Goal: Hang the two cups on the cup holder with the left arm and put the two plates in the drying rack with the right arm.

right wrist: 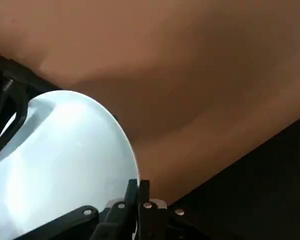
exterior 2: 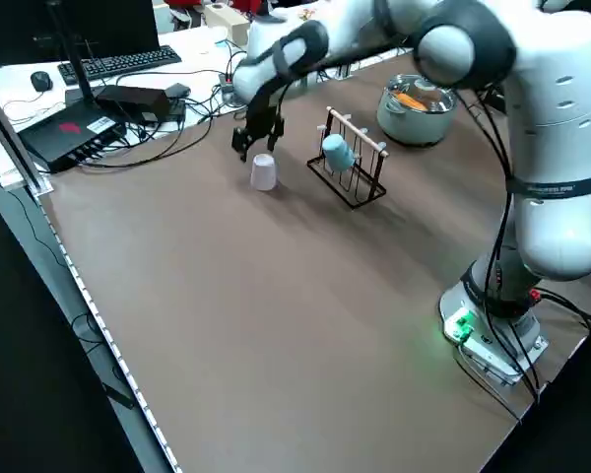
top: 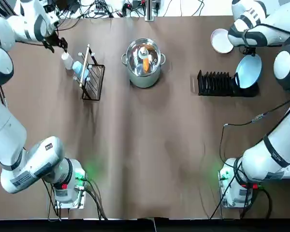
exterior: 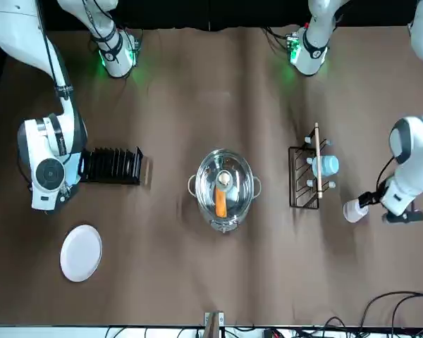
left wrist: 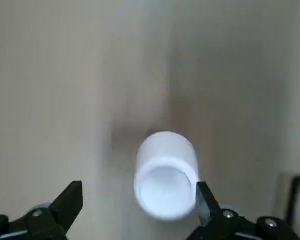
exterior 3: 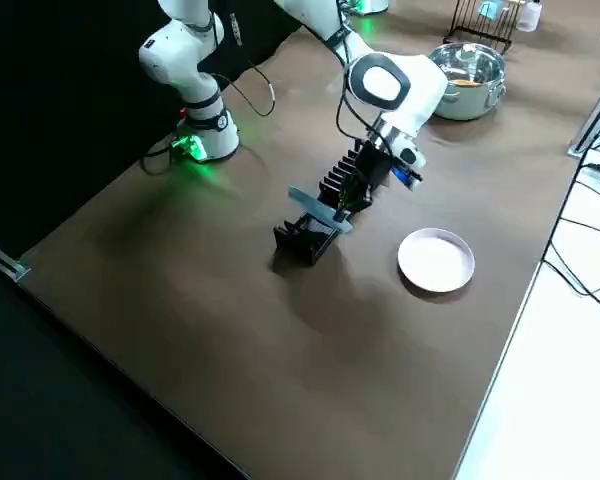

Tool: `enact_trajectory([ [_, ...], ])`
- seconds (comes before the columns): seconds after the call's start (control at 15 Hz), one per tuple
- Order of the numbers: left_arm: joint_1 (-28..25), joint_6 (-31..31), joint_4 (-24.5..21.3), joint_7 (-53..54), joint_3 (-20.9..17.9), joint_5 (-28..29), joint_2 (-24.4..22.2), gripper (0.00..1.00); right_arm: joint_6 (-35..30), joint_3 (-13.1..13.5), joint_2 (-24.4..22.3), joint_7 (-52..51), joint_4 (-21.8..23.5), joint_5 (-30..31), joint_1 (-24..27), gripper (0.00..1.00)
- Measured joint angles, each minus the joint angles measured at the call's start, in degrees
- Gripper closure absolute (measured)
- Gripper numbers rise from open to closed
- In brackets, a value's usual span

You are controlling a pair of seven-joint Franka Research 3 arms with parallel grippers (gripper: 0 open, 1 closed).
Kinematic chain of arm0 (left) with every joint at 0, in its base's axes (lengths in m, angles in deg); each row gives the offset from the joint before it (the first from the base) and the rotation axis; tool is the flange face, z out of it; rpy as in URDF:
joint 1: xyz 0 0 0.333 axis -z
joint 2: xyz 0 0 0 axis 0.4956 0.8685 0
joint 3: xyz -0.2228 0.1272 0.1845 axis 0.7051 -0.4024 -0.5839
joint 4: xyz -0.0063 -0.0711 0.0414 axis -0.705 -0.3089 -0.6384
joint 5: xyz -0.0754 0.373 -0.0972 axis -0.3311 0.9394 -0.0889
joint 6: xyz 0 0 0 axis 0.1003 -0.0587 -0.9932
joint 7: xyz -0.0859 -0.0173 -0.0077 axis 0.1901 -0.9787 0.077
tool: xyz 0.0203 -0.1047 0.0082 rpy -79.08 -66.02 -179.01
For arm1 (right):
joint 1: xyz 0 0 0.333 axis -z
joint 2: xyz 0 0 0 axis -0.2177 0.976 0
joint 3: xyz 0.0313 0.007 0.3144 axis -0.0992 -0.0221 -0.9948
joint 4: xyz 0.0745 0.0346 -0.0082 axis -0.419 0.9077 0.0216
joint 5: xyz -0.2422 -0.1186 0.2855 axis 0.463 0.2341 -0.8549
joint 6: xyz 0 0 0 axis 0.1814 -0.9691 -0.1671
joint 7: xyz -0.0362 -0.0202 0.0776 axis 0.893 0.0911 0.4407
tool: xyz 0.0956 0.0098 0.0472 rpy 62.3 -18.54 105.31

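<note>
Currently seating blue plate (right wrist: 65,165) in rack (exterior: 111,166), right claw (right wrist: 138,186) pinching rim; left claw (left wrist: 140,200) spreading beside white cup (left wrist: 166,175), needing centring.

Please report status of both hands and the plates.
Left hand open at the pale cup. Right hand closed on blue plate, at the rack. White plate on table. No obstruction seen.

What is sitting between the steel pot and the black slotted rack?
Nothing: in the top view, only bare brown tabletop lies between the steel pot and the black slotted rack, and the front view shows the same.
</note>
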Motion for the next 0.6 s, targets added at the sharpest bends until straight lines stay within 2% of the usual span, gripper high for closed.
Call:
enact_trajectory([
  [0.2, -0.8, 4.5, 0.5, 0.9, 0.0, 1.0, 3.7, 0.0, 0.0, 0.0, 0.7, 1.8, 0.1, 0.0, -0.7, 0.97],
  [0.6, -0.7, 6.6, 0.9, 1.0, 0.4, 1.1, 4.1, 0.0, 0.0, 0.1, 1.8, 2.4, 0.1, 0.3, -1.4, 0.96],
])
